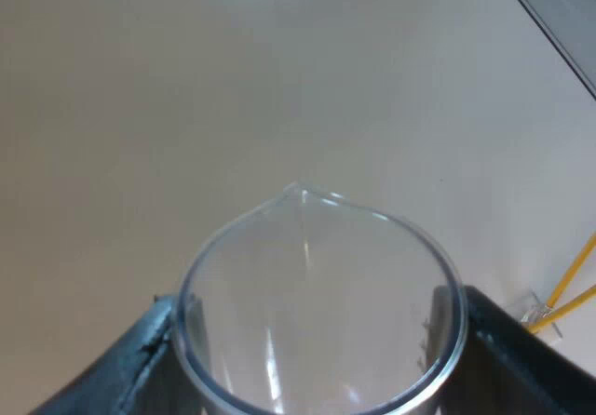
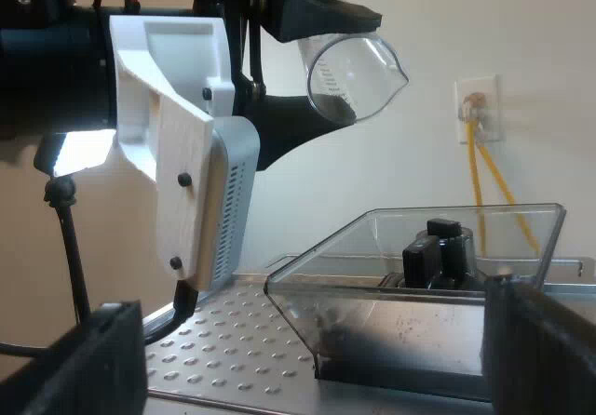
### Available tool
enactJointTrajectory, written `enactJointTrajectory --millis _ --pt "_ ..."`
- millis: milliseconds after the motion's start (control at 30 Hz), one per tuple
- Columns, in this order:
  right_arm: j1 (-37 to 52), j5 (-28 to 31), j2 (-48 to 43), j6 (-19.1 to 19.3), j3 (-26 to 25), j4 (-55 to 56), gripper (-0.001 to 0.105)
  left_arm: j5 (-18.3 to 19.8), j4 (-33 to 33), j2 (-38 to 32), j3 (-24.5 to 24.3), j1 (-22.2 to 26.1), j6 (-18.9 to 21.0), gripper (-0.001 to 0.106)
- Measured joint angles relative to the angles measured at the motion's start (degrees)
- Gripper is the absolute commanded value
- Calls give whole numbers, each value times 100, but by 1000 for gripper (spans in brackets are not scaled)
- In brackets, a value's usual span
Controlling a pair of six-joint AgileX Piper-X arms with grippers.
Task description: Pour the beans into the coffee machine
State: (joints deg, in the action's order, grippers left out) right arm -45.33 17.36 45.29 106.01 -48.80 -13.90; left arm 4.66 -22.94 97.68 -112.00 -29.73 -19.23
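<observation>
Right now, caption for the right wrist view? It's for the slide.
Left gripper holds the measuring glass tipped sideways above the bean hopper on the espresso machine.

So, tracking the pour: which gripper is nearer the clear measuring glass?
Left: the left gripper clasps the clear measuring glass, tipped, higher than the transparent bean hopper; the right gripper sits lower, at the hopper, apart from the glass.

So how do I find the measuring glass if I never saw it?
Find the espresso machine's dimpled metal top, where the boxy clear bean hopper sits. Above the hopper, the left tool holds the measuring glass tipped on its side. It is the only round see-through thing, with a pointed spout and printed marks.
</observation>
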Motion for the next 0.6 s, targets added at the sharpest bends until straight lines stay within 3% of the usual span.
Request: enactJointTrajectory --millis 367,467,600 --pt "0 0 0 0 0 0 79 0 -29 0 0 0 89 34" --pt "0 0 0 0 0 0 79 0 -60 0 0 0 587 34" --pt "0 0 0 0 0 0 79 0 -60 0 0 0 1794 34"
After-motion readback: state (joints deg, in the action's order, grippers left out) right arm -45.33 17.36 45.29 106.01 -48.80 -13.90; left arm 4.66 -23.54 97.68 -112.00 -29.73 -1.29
